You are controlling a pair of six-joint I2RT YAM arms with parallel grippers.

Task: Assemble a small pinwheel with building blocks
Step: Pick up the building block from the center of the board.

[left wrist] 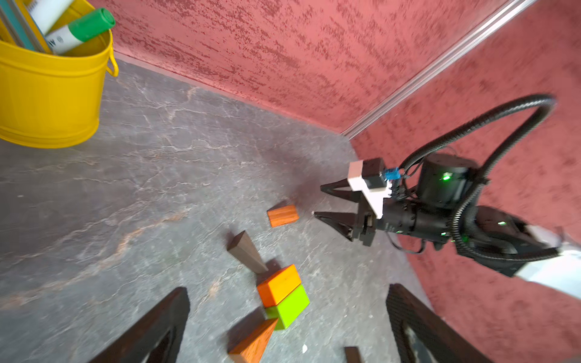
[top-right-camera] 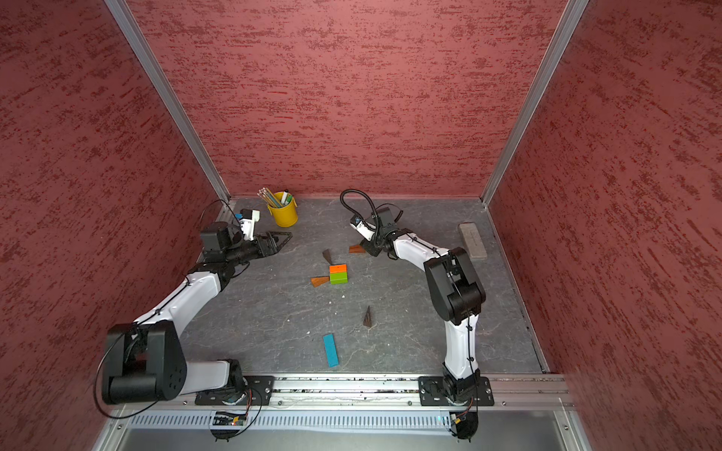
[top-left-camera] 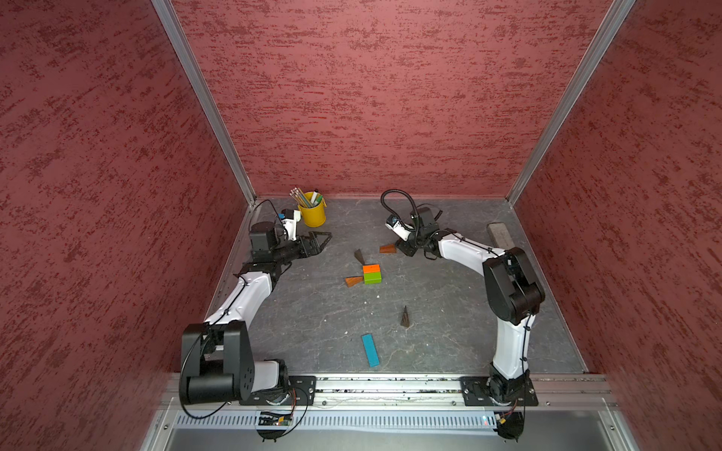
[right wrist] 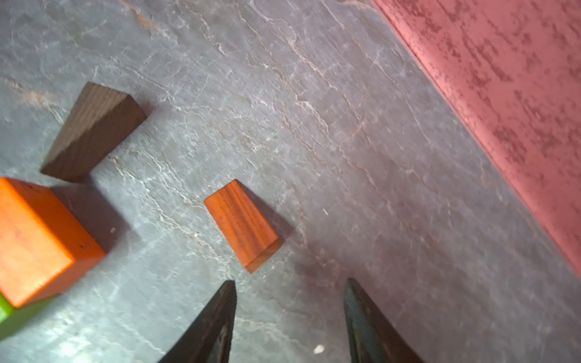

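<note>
An orange block (top-left-camera: 371,268) and a green block (top-left-camera: 372,277) lie side by side, touching, mid-table. A dark wedge (top-left-camera: 359,256) sits off their far left corner and a reddish wedge (top-left-camera: 354,281) points at the green block from the left. Another reddish wedge (right wrist: 242,224) lies just beyond the tips of my right gripper (right wrist: 290,281), which is open and empty. A dark wedge (top-left-camera: 405,317) stands alone nearer the front, with the blue bar (top-left-camera: 370,350) lying flat in front of it. My left gripper (top-left-camera: 327,242) hovers wide open to the left of the group, holding nothing.
A yellow bucket (top-left-camera: 313,214) of pencils and markers stands at the back left, close behind the left gripper. A grey eraser (top-left-camera: 500,234) lies along the right wall. Red walls close in three sides, and the arms' mounting rail (top-left-camera: 386,384) runs along the front.
</note>
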